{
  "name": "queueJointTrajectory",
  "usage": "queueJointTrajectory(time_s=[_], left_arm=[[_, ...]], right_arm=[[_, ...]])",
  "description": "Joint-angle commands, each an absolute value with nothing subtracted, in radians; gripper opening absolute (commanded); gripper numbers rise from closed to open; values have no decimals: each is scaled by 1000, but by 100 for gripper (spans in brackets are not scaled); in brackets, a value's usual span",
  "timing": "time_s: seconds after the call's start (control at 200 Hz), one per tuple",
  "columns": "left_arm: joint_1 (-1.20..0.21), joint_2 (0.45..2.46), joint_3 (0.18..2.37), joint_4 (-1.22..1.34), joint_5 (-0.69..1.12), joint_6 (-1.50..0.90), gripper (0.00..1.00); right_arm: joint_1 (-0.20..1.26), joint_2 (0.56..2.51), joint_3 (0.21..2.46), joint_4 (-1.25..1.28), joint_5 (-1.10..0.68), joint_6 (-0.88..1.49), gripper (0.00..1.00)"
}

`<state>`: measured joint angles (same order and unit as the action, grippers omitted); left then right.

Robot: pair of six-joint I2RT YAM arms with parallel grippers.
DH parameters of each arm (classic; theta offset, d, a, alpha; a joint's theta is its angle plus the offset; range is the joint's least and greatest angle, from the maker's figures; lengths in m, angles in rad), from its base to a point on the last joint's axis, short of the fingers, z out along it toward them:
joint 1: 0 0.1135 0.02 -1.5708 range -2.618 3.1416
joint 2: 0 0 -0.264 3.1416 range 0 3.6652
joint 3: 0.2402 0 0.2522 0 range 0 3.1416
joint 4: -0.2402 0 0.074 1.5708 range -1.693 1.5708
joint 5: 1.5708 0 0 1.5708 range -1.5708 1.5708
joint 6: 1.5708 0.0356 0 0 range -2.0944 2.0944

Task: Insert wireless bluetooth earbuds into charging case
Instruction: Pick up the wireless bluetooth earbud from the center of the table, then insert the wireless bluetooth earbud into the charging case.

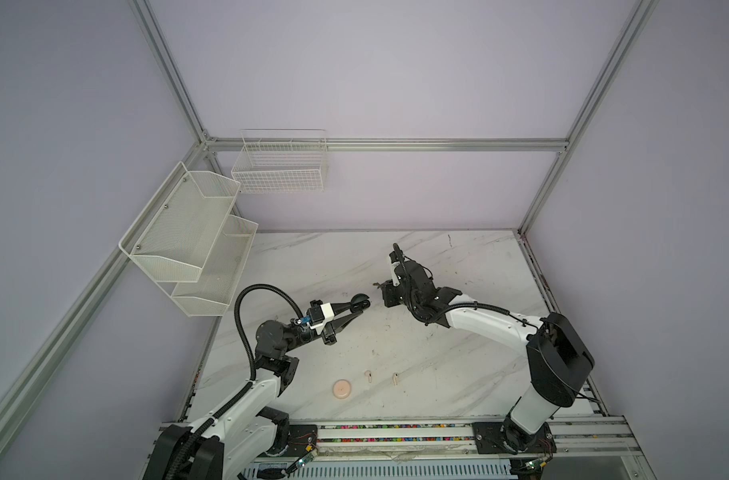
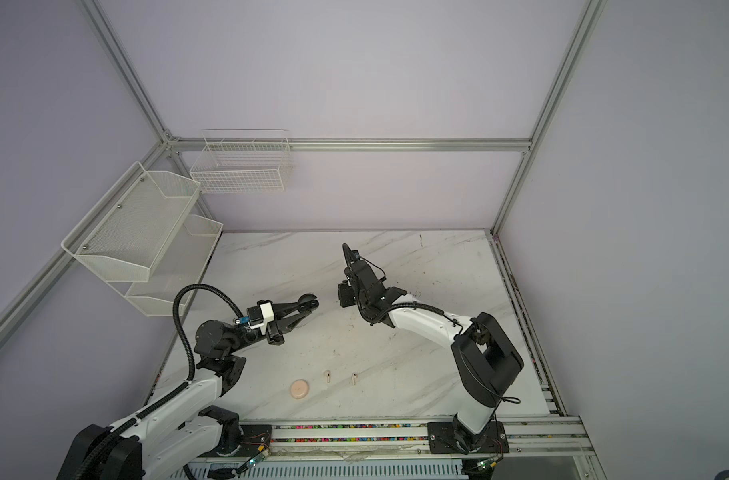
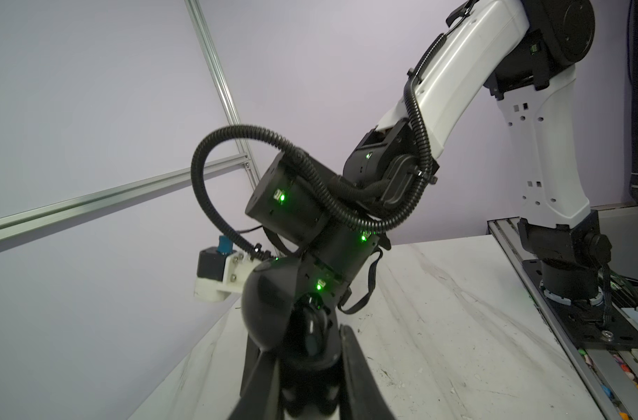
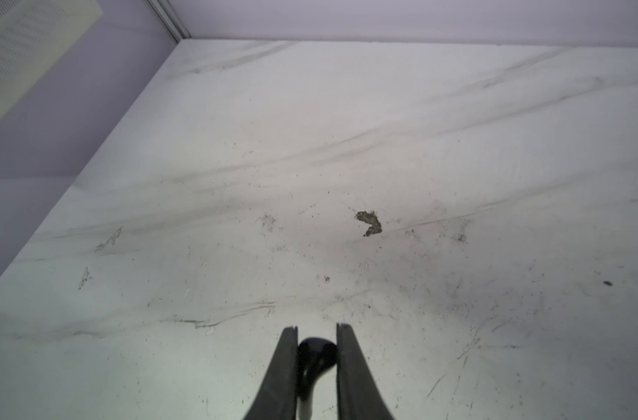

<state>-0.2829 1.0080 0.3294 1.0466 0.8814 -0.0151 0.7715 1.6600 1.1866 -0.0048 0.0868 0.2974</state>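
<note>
as the black earbud (image 4: 315, 354) looked tiny, light and slick, the right fingers (image 4: 290, 343) were clamped on its rounded head over the worktop (image 4: 346, 145), while the left fingers (image 3: 357, 374) gripped the charging case (image 3: 274, 309).

black earbud (image 4: 315, 358) stem cut off at edge, black case (image 3: 270, 305) blurred

Two pale earbuds (image 1: 368, 376) lie near the one pink case (image 1: 342, 390); well apart from it, one black earbud (image 4: 315, 358), one black case (image 1: 359, 300) (round), one dark scrap (image 4: 369, 222).
</note>
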Motion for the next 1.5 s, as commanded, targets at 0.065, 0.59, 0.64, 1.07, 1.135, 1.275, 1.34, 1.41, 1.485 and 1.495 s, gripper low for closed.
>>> queueJointTrajectory(time_s=[0.065,0.59,0.64,1.07,1.135,1.275,1.34,1.41,1.485,1.495], left_arm=[[-287,1086,391,1191,867,-10,0],[-333,1313,557,1451,784,-58,0],[-333,1325,570,1459,781,-57,0],[-336,1439,624,1503,674,-66,0],[-339,1431,624,1502,663,-74,0],[-345,1423,612,1502,667,-74,0],[-345,1387,608,1502,670,-75,0],[-347,1381,606,1503,676,-80,0],[-347,1376,604,1502,674,-82,0],[-348,1376,603,1502,672,-83,0]], right_arm=[[756,1562,1203,71,133,224,14],[777,1386,1203,323,143,129,6],[793,1379,1200,342,147,126,5],[937,1301,1136,425,212,100,5],[952,1295,1119,431,213,97,5],[963,1291,1069,480,203,85,5],[971,1298,1052,511,201,78,5],[978,1311,1047,523,202,74,4],[986,1320,1039,545,207,69,4],[989,1321,1037,548,208,67,4]])
